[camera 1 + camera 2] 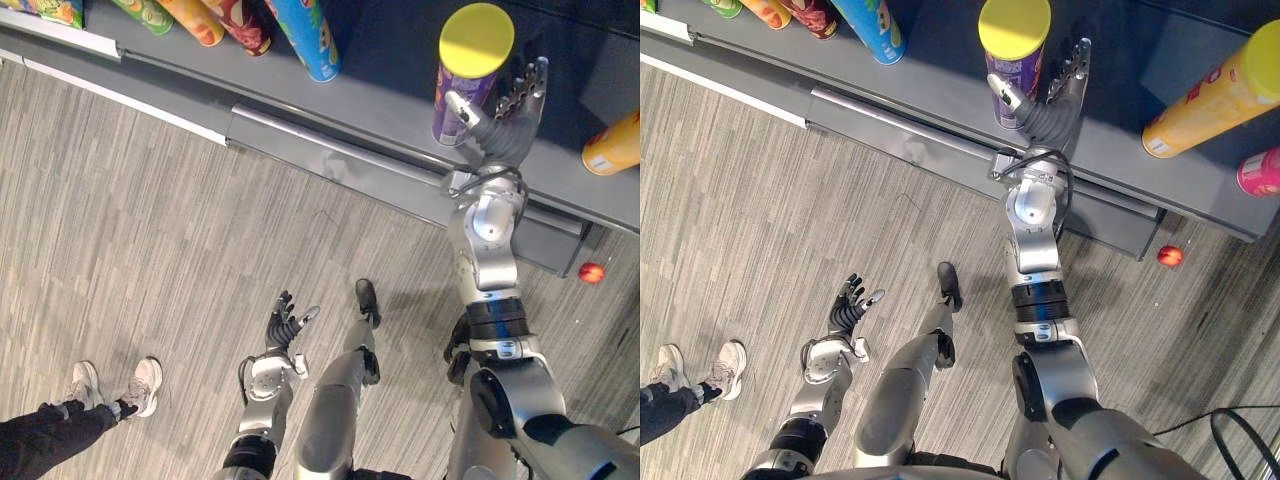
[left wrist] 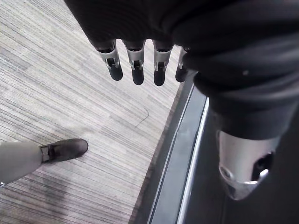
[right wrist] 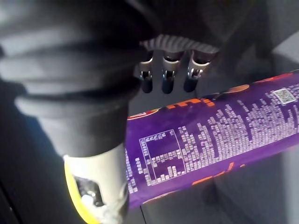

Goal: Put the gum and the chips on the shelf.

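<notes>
A purple chips can [image 1: 476,45] with a yellow lid stands upright on the dark grey shelf [image 1: 385,95]. My right hand [image 1: 510,125] reaches up onto the shelf just to the right of the can. Its fingers [image 3: 166,79] are straight and lie beyond the can [image 3: 210,144], while the thumb rests against the can's side; the hand is open. My left hand [image 1: 285,325] hangs low over the wooden floor, open and holding nothing, its fingers [image 2: 135,70] straight.
Several more cans stand on the shelf to the left, among them a blue one [image 1: 305,40] and a red one [image 1: 240,25]. An orange can [image 1: 1215,95] and a pink can [image 1: 1260,172] stand at the right. A red ball [image 1: 591,272] sits on the floor. A person's white shoes [image 1: 140,385] stand at lower left.
</notes>
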Robot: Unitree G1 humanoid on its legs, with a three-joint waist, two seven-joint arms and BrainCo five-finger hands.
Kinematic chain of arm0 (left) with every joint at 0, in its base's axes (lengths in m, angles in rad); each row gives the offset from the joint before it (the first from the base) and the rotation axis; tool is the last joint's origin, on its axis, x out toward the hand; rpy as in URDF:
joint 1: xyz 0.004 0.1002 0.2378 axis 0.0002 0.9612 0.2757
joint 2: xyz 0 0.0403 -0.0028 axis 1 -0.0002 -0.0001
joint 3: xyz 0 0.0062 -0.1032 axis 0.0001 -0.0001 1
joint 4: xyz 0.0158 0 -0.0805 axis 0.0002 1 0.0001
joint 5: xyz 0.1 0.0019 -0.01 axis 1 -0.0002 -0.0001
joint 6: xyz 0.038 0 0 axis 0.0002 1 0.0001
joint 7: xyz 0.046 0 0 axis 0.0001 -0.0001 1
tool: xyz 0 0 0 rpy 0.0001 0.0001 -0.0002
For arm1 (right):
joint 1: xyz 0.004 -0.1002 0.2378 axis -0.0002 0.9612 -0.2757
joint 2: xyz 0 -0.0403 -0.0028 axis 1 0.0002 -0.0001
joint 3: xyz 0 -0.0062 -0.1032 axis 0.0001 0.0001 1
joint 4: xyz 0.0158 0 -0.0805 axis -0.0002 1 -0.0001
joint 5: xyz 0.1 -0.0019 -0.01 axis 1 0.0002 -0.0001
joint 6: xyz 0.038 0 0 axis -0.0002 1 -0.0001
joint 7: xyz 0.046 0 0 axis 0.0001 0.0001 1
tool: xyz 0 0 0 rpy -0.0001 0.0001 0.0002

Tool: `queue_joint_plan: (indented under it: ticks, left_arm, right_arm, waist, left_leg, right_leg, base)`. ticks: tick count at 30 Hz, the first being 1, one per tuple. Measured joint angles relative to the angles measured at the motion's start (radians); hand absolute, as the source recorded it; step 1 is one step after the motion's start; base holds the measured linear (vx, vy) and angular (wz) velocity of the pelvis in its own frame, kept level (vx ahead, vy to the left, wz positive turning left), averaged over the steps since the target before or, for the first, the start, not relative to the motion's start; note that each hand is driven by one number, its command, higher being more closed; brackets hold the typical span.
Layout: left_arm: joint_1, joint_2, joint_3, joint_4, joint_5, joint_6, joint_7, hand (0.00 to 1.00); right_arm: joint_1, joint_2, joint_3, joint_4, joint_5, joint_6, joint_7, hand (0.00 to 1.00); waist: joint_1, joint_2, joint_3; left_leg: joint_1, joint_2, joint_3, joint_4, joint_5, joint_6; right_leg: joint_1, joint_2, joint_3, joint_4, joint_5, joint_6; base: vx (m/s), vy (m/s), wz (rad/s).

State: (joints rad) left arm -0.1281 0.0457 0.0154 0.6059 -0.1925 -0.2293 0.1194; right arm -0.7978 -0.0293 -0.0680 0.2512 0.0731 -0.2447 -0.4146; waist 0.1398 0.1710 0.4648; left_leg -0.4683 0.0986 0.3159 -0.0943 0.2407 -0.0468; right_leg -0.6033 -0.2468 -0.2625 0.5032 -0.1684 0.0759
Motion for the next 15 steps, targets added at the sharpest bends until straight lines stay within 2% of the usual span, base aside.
queue_joint_plan:
  ticks: [10, 15]
  left_arm:
    - [0.004, 0.001, 0.0, 0.071, 0.002, 0.011, 0.004, 0.0]
    - [0.004, 0.001, -0.001, 0.114, 0.012, 0.021, 0.005, 0.0]
  right_arm:
    - [0.077, 0.015, 0.075, 0.04, 0.019, -0.003, 0.055, 0.0]
    - [0.134, 0.026, 0.121, 0.041, 0.025, -0.006, 0.077, 0.0]
  waist:
    - [-0.012, -0.038, -0.015]
    - [-0.027, -0.039, -0.014]
  left_leg:
    - [0.038, 0.019, 0.008, 0.0, -0.006, -0.007]
    - [0.061, 0.025, 0.013, 0.001, -0.006, -0.007]
  right_leg:
    - [0.041, 0.026, 0.009, -0.033, 0.005, -0.007]
    - [0.066, 0.037, 0.017, -0.049, 0.008, -0.008]
  base:
    - [0.04, -0.04, -0.06]
    - [0.04, -0.043, -0.07]
